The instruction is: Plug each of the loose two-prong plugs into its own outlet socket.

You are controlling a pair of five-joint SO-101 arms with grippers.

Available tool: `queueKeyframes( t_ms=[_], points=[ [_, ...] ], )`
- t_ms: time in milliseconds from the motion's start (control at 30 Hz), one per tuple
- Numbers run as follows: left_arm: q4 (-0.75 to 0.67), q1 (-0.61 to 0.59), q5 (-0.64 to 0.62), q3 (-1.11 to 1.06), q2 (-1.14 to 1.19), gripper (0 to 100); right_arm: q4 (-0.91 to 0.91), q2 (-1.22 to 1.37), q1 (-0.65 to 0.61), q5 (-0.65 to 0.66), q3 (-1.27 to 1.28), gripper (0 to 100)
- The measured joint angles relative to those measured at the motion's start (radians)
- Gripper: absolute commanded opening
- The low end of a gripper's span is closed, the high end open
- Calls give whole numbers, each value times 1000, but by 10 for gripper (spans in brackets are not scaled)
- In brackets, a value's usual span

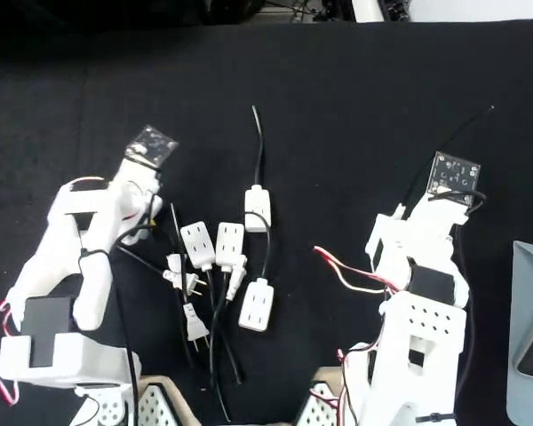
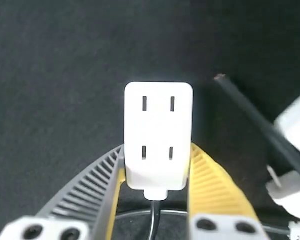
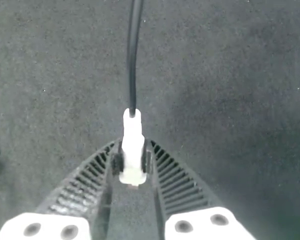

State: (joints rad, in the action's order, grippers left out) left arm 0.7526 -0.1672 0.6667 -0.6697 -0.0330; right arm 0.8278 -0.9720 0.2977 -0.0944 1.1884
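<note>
While the left gripper [image 2: 157, 150] clamps an outlet block [image 2: 158, 130] at nine o'clock, the right gripper [image 3: 132, 150] pinches a plug [image 3: 132, 132] at three. Its prongs should meet the slots [image 2: 144, 103] squarely.

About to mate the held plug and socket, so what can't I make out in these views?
Right wrist view: the plug, its prongs hidden inside the right gripper.
Left wrist view: the socket, its cable cut off at the frame edge inside the left gripper.
High view: both held parts, covered by the left arm and right arm.
</note>
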Motion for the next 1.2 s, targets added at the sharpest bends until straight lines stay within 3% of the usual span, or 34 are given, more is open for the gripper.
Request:
queueKeyframes(
  t_ms=[233, 367, 567, 767, 967, 1200],
  points=[
    [-5, 29, 87, -18, 0, 120, 0, 0, 0, 5, 0, 13],
    [-5, 29, 110, -18, -2, 220, 0, 0, -40, 32, 6, 14],
    [3, 29, 74, -32, -41, 261, -3, 0, -68, 34, 25, 15],
    [87, 20, 18, -43, -232, 261, -3, 0, -123, 34, 25, 15],
    [141, -66, -46, -43, -394, 257, -12, 0, -201, 34, 25, 12],
    [143, -249, -170, -86, -414, 256, -209, 0, -402, 34, 43, 11]
  ],
)
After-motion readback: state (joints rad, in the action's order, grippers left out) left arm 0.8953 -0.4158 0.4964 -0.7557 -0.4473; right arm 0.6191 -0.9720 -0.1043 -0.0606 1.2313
